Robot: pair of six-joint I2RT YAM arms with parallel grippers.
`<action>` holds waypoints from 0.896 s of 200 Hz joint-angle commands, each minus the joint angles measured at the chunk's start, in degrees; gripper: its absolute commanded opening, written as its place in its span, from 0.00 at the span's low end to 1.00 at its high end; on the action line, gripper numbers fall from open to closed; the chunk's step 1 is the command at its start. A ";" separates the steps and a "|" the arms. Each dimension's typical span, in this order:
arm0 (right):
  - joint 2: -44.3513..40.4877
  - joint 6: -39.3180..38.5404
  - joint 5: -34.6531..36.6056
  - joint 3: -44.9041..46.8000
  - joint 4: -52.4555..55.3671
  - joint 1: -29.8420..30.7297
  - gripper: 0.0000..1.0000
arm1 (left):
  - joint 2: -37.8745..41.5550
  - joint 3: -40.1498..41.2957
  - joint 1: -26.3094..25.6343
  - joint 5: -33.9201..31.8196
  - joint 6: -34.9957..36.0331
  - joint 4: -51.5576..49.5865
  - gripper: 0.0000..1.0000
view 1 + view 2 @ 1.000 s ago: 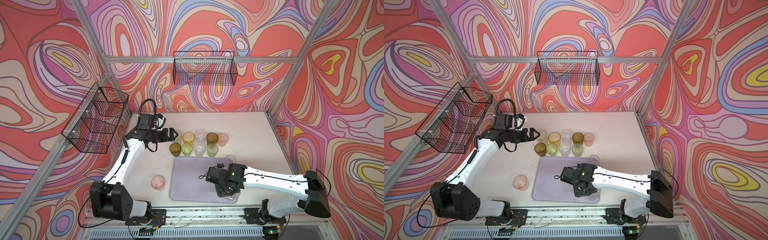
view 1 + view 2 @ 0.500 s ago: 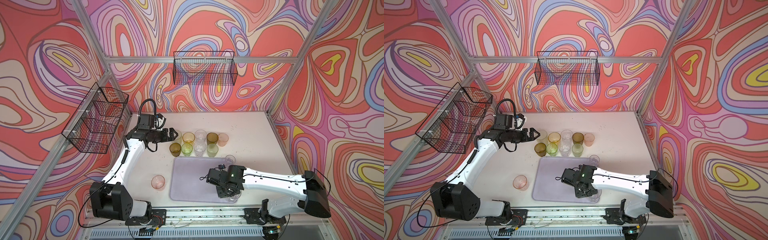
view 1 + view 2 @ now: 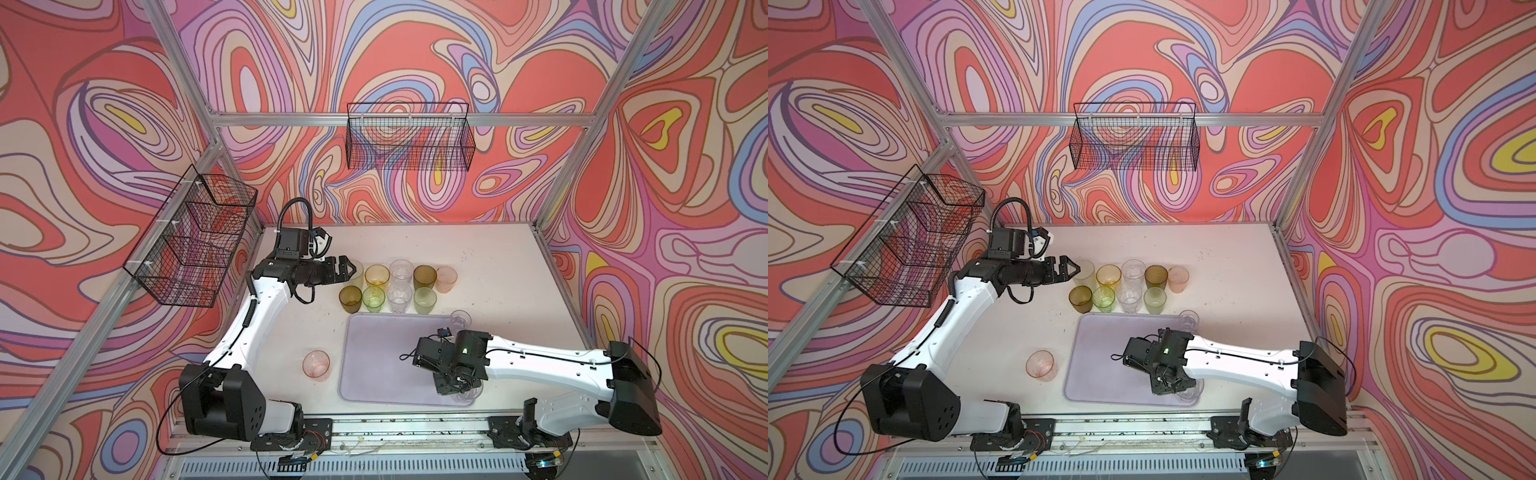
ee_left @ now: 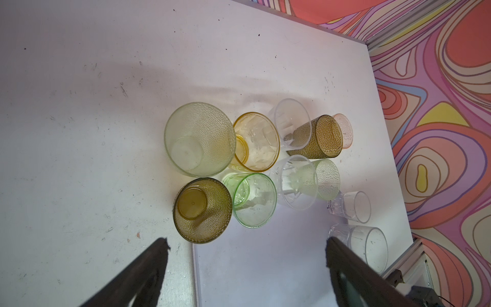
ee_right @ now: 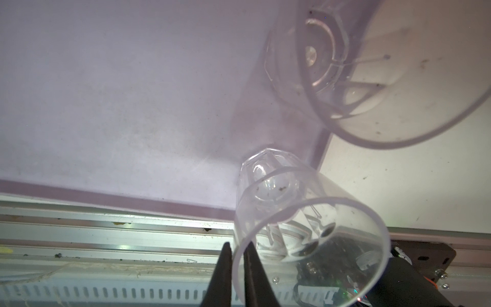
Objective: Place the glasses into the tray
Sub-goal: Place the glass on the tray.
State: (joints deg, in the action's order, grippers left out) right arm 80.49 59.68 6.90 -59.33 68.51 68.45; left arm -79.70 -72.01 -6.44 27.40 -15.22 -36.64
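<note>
Glasses [image 3: 398, 299] — 12 visible; 1 tray [image 3: 374, 357], 2 wire baskets [image 3: 409, 139].

Top views bright, even; light from overhead, arms cast faint soft shadows on table [image 3: 490, 266]. Sharp enough for me. Left wrist washed out, bluish cast, broad soft shadow across table; left fingers [image 4: 143, 273] dark, blurred. Right wrist: clear glass [image 5: 305, 226] near lens soft, glints inside; tray [image 5: 106, 93] looks grainy.

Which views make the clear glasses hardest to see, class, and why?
Both top views: the clear glass nearly vanishes against the pale tray. Left wrist view: even light, sharp glasses, soft shadow across the table. Right wrist view: same glass close, rim distinct, rail glaring behind.
</note>
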 commanded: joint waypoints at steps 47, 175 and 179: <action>-0.38 -1.86 4.61 -7.10 5.33 0.29 0.22 | -0.69 -1.21 -0.16 0.38 0.19 -0.97 0.95; 1.19 -23.75 9.26 -23.78 8.31 -18.69 0.31 | -0.45 -1.12 -0.24 1.33 0.55 -1.05 0.95; 1.37 -24.44 9.15 -23.99 7.88 -19.42 0.31 | -0.45 -1.03 -0.24 1.33 0.53 -0.93 0.95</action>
State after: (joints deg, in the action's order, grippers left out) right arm 80.68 42.13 14.98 -80.88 77.95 52.01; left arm -80.14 -72.01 -6.44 27.92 -15.20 -36.64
